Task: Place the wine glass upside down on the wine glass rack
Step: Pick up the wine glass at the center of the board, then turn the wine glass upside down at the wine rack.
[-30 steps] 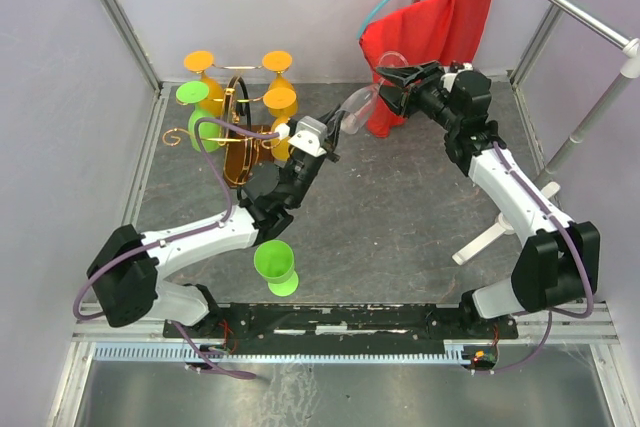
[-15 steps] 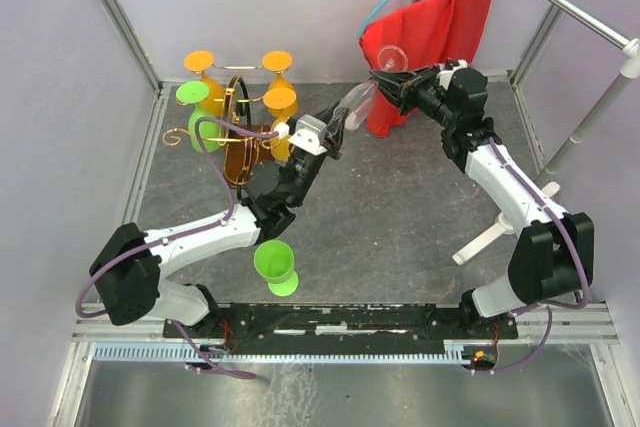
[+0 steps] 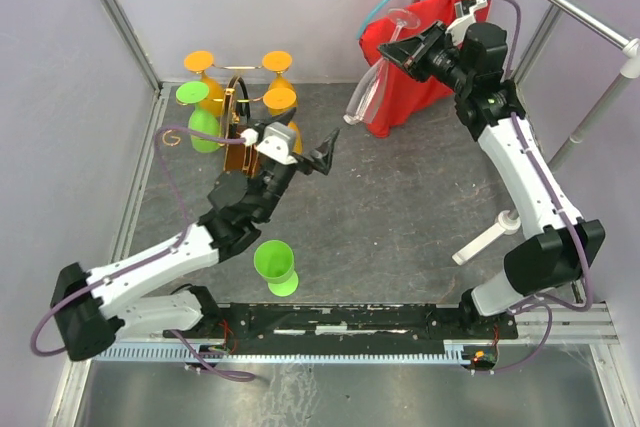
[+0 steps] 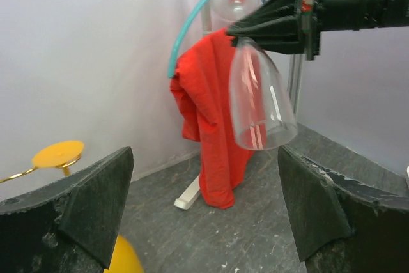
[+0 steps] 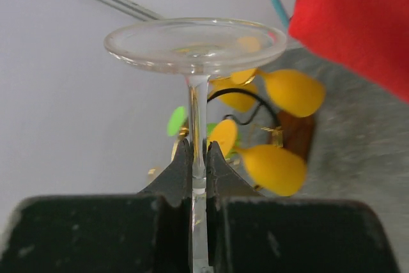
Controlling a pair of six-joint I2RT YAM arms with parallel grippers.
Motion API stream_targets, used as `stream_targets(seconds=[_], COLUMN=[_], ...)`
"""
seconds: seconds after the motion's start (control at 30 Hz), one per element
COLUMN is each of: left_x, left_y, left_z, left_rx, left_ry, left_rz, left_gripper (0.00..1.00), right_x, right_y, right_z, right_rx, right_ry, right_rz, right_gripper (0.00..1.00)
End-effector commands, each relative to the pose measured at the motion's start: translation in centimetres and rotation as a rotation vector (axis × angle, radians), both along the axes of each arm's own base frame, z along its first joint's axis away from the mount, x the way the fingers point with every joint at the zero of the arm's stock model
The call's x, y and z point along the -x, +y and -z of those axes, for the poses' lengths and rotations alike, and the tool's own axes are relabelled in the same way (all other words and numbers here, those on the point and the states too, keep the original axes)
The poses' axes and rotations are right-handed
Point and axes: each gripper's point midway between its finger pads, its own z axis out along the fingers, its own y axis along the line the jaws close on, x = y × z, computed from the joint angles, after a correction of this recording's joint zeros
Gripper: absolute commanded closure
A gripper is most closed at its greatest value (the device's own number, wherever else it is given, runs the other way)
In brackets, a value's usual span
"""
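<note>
Crystal-clear wine glass (image 4: 259, 97), bright red cloth (image 3: 440, 37), orange glasses (image 3: 280, 99) and a lime-green glass (image 3: 275, 265), copper-wire wine glass rack (image 3: 231, 105), mottled dark-grey worktop (image 3: 400, 197).

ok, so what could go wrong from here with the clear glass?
1. The right end effector pinches only the thin stem of the wine glass; the bowl could swing or slip.
2. The open left end effector sits between glass and wine glass rack, risking a collision.
3. The orange glasses crowd the rack; little room.

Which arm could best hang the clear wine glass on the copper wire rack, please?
Right: right gripper holds the clear wine glass by the stem, bowl down; left gripper open, empty.
</note>
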Motion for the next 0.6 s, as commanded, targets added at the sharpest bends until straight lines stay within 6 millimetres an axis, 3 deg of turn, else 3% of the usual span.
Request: stream_targets(seconds=[0.0, 0.17, 0.3, 0.4, 0.57], left_x=[1.2, -0.4, -2.5, -4.4, -6.8], left_y=[4.1, 9.1, 11.5, 12.0, 11.3], left_z=[-1.1, -4.6, -8.0, -8.8, -7.9], left_rx=[0.060, 0.022, 0.054, 0.037, -0.006], left_ry=[0.094, 0.185, 0.207, 0.235, 0.294], left_rz=[-0.080, -0.340, -0.369, -0.330, -0.294], left_gripper=[0.01, 0.01, 0.01, 0.01, 0.01], right_x=[0.4, 3.0, 6.2, 7.8, 10.6], right_y=[-3.4, -2.1, 1.1, 3.4, 7.3], right_z=[0.2, 1.8, 5.0, 6.4, 6.1], right_rx=[0.392, 0.552, 0.677, 0.641, 0.593], right_ry=[-0.198, -0.445, -0.612, -0.674, -0.836], right_rz=[0.096, 0.027, -0.062, -0.120, -0.177], right_gripper=[0.99, 0.99, 0.99, 0.99, 0.99])
